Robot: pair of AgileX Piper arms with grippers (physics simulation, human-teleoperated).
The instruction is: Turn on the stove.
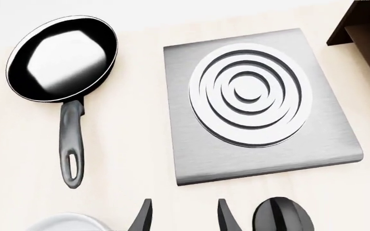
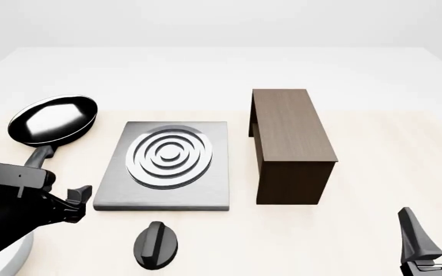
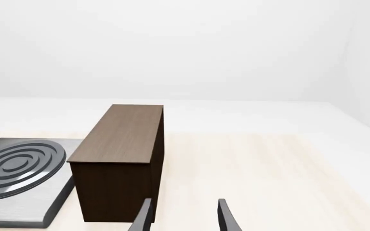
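Front view looked down over whole table (image 2: 374,75), left wrist view close above stove (image 1: 262,103), right wrist view low, facing wooden block (image 3: 122,163), stove shared by all

We count one stove (image 2: 167,198), one knob (image 2: 156,245) and one frying pan (image 2: 52,119). We also see one wooden block (image 2: 292,135), one white dish (image 1: 66,222) and two grippers (image 2: 80,198) (image 2: 436,227).

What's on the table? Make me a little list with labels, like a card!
stove: grey slab with ring burner, flat on the table
knob: black, ridged, apart from the slab, on its near side
pan: black frying pan, left of the stove, nothing in it
block: tall brown wooden block, right of the stove
left gripper: jaws open, holding nothing, left of the knob
right gripper: jaws open, holding nothing, near right
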